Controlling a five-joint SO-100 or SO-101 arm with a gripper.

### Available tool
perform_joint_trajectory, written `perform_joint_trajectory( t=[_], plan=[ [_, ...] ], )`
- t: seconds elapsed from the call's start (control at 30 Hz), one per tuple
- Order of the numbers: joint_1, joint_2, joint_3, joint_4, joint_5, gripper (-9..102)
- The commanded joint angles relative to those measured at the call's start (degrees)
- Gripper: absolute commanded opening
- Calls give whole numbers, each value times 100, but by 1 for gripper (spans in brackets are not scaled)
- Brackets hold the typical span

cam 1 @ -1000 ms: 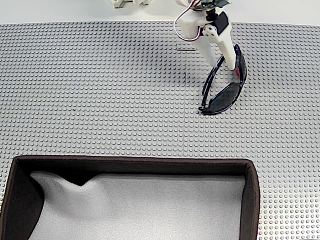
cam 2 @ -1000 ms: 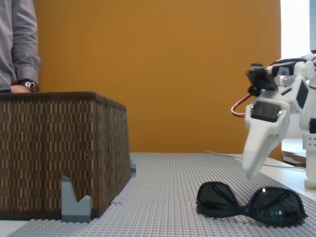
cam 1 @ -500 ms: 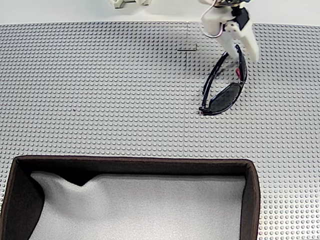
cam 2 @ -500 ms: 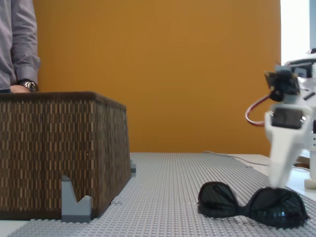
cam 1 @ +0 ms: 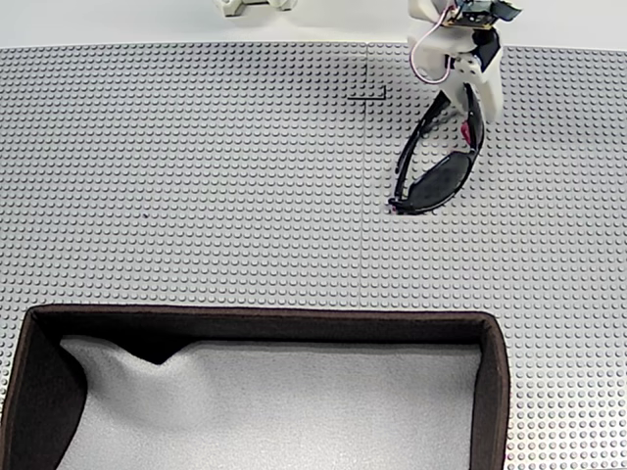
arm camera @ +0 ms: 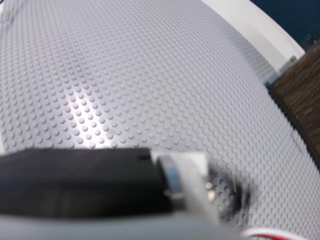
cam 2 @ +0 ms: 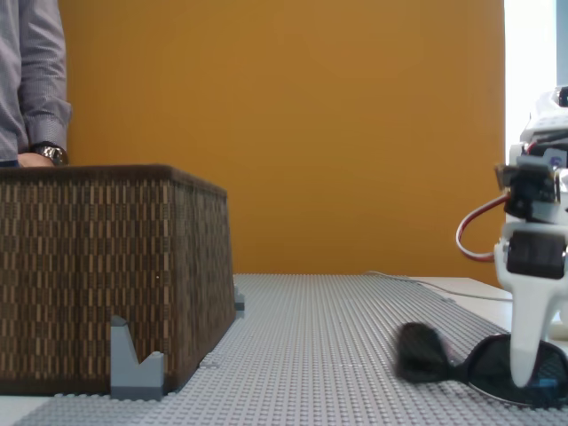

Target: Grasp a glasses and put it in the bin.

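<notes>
- My gripper is down at the glasses, at about 1 o'clock on the surface in a fixed view from above.
- The glasses lie on the studded surface, lenses toward 5 o'clock and arms toward 12, well apart from the bin at 6 o'clock.
- In a fixed view from the side, one finger stands in front of the right lens of the glasses, its tip low against the frame.
- My jaws have the frame between them, but I cannot tell how far they are parted or closed; the wrist view is blurred and does not settle it.
- The step in hand, as I judge it, is getting a hold on the frame near the lens end.
- To do it well, I want one finger on each side of the thin frame, not pushing from one side.
- The frame looks glossy and light, so it may slide or pivot on the studs; I close slowly.
- I lift only once the frame sits square, then check it hangs steady before heading toward 6 o'clock.
</notes>
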Motion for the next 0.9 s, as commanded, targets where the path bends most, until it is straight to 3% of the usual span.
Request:
perform_joint_trajectory(
  t=[0.0, 0.17, 0.57, 0.87],
  plan=[
    [-53, 9, -202, -62, -167, -1],
    [220, 229, -369, -167, -246, -1],
    [1494, 1811, -1617, -501, -2109, -1],
    [2250, 3103, -1617, -1644, -3278, -1]
  ],
)
